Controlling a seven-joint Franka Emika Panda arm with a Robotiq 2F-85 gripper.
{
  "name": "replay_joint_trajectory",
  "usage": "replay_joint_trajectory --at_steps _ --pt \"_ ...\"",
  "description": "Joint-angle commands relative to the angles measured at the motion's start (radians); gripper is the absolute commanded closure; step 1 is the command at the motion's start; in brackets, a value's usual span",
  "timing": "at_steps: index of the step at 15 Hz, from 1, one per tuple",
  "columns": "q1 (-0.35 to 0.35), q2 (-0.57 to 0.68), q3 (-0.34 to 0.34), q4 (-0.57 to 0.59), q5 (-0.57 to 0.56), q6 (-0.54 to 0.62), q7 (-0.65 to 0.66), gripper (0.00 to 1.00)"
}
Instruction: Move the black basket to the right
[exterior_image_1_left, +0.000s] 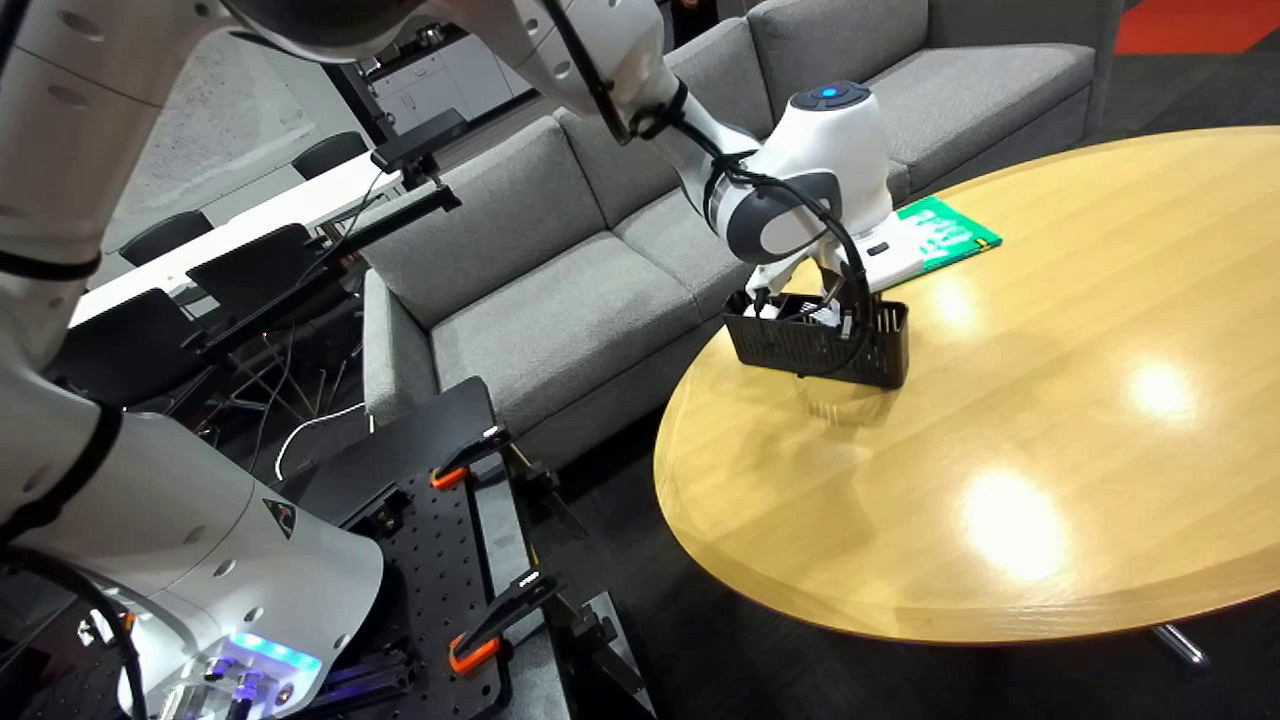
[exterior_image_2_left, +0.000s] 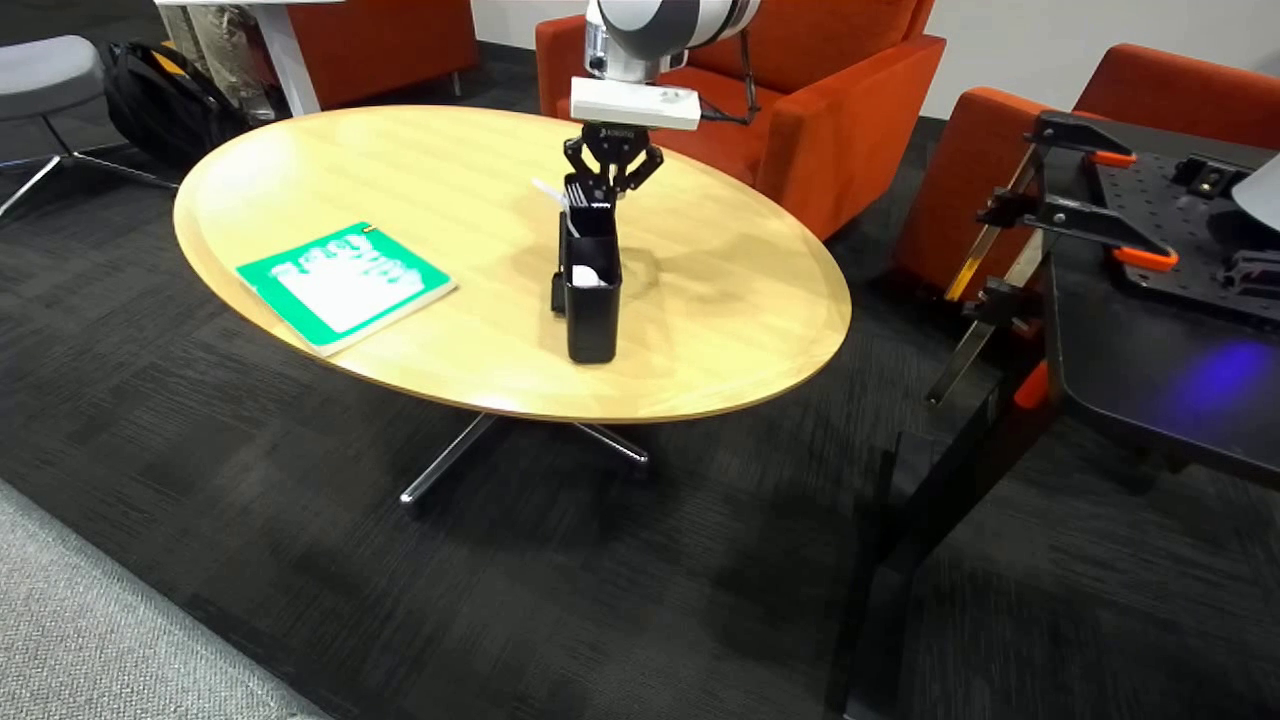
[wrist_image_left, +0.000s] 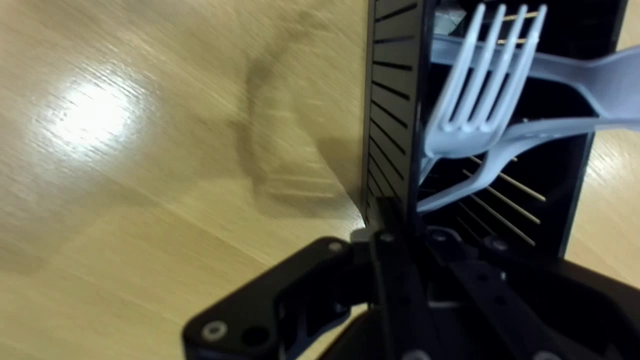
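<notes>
My tool (wrist_image_left: 412, 220) is clamped over one slatted wall (wrist_image_left: 392, 115) of the black basket (exterior_image_1_left: 800, 345) — part of it outside that wall, part inside. The table (exterior_image_2_left: 450, 160) is directly under the basket; whether the basket's base touches it, I cannot tell. Inside the basket a white fork (wrist_image_left: 462, 142) lies across other pale cutlery (wrist_image_left: 612, 87), some of which sticks out past the basket's side. A green book (exterior_image_2_left: 348, 285) lies on the table too, plainly apart from the basket in an exterior view.

I judge the step in hand to be the carry, or its very start: the grasp looks made, the release is not yet done. Next, I think, I need to take the basket to the right, low over the table, set it down flat and only then let go of the wall. Nothing here settles whose right is meant. Since I hold the basket by one wall alone, it will probably want to tip — a slow, level move should suit it, and spare the cutlery a spill.
</notes>
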Motion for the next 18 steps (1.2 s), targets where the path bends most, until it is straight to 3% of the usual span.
replay_joint_trajectory --at_steps 1,12,18 --pt "-0.038 -0.109 0.001 -0.102 0.069 0.010 0.084 0.99" --pt "-0.200 -0.321 -0.009 -0.485 0.287 0.183 0.237 0.99" --pt "-0.240 -0.326 0.005 -0.584 0.469 0.327 0.283 0.99"
